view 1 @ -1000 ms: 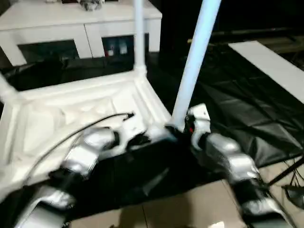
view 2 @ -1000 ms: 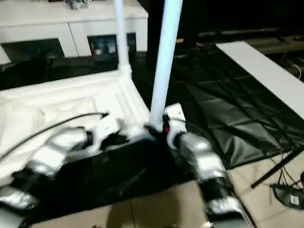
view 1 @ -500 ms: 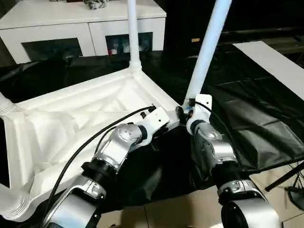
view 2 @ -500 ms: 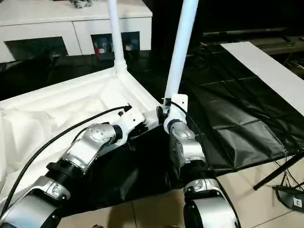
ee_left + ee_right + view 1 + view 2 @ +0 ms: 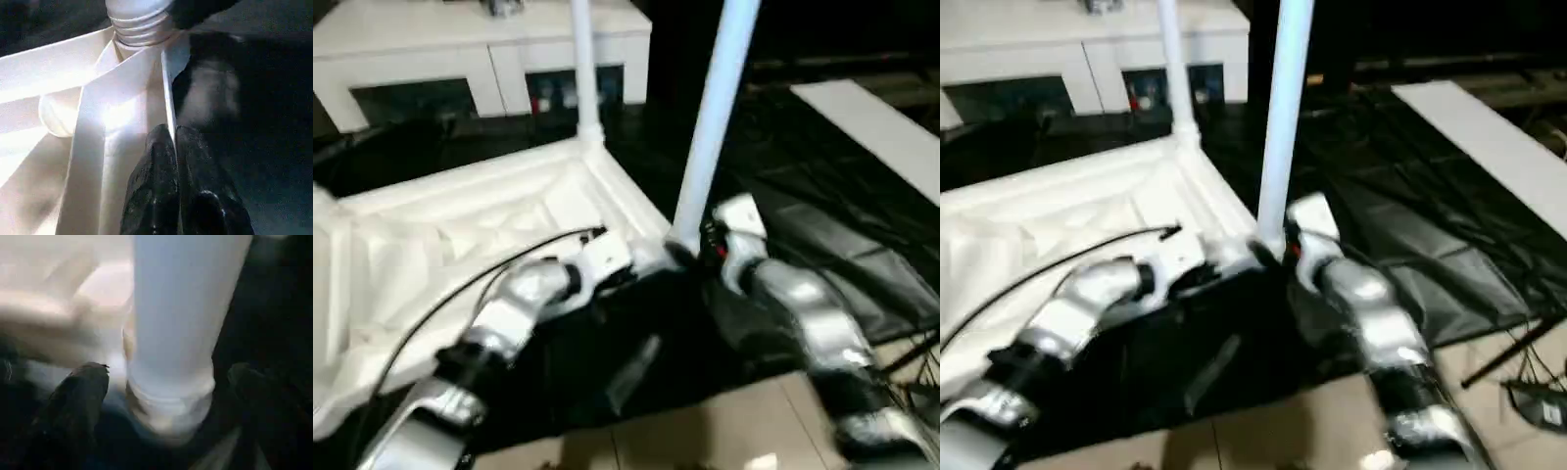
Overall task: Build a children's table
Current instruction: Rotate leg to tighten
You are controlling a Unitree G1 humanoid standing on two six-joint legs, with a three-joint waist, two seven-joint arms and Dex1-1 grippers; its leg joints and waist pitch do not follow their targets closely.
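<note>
I have the children's table (image 5: 460,235) upside down on the black sheet (image 5: 822,215). Its near-corner leg (image 5: 710,127) stands upright between my right gripper (image 5: 168,396) fingers, now spread wider than a second ago and off the leg's base. My left gripper (image 5: 175,147) pinches the rim beside that socket.

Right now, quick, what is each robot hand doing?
Left gripper: shut on the table top's rim.
Right gripper: open, one finger on each side of the near leg, not gripping it.
</note>
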